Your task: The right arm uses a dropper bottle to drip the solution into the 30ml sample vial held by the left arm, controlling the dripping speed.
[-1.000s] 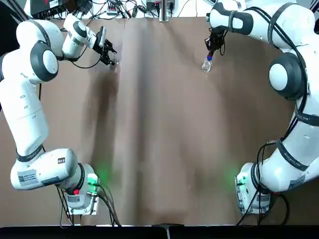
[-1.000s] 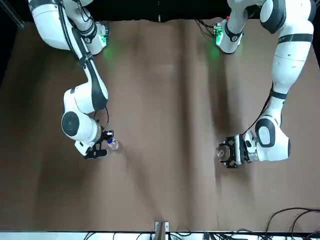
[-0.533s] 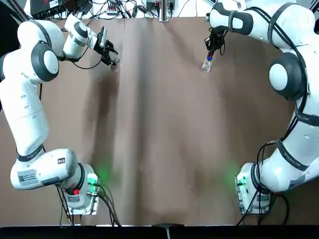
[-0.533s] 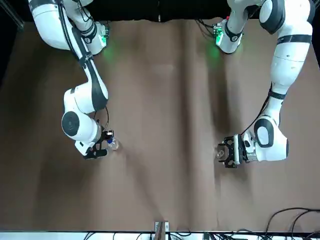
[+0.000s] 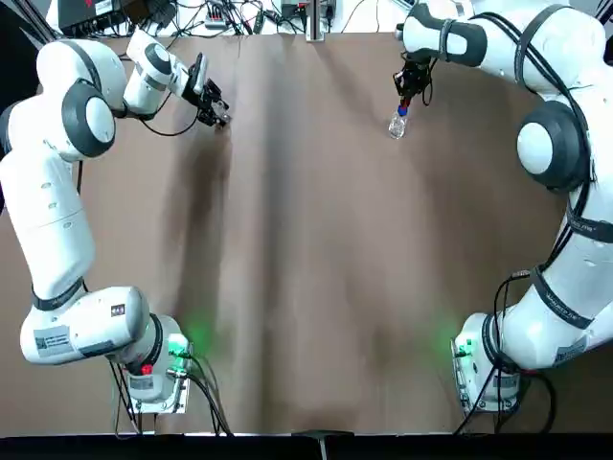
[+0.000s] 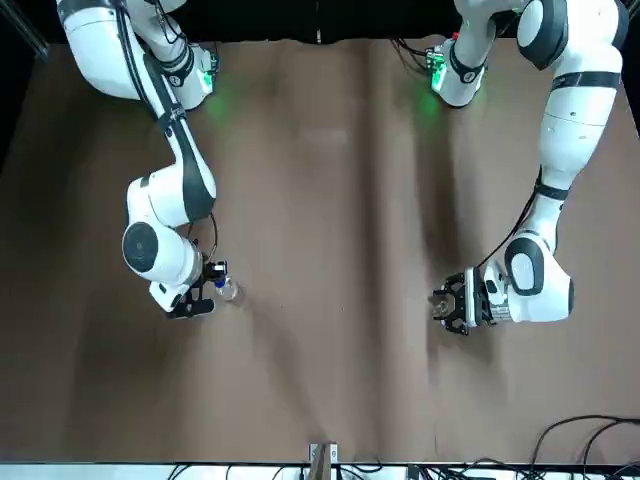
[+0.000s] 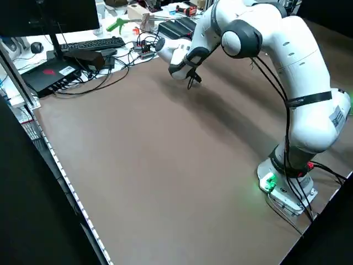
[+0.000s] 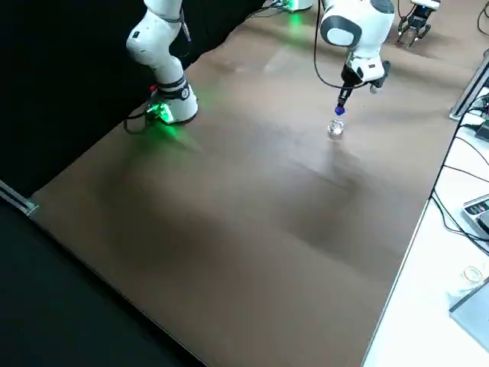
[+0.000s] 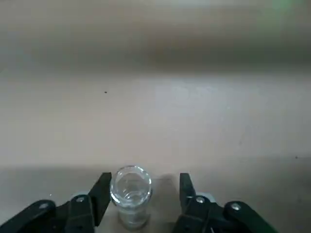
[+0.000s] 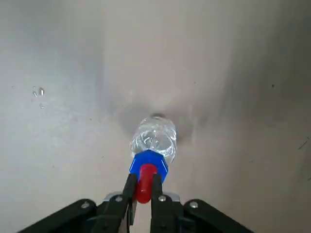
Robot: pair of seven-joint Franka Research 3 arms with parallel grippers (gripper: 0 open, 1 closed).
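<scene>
Vial (image 9: 130,195) between open left gripper (image 9: 142,194)

a robotics lab. two white robot arms (image 5: 57,192) are bolted to a big table (image 5: 306,287) under a brown cloth, and beside it sits a workbench with a keyboard (image 7: 91,43), a monitor (image 7: 47,14) and tangled cables (image 7: 118,72).
</scene>
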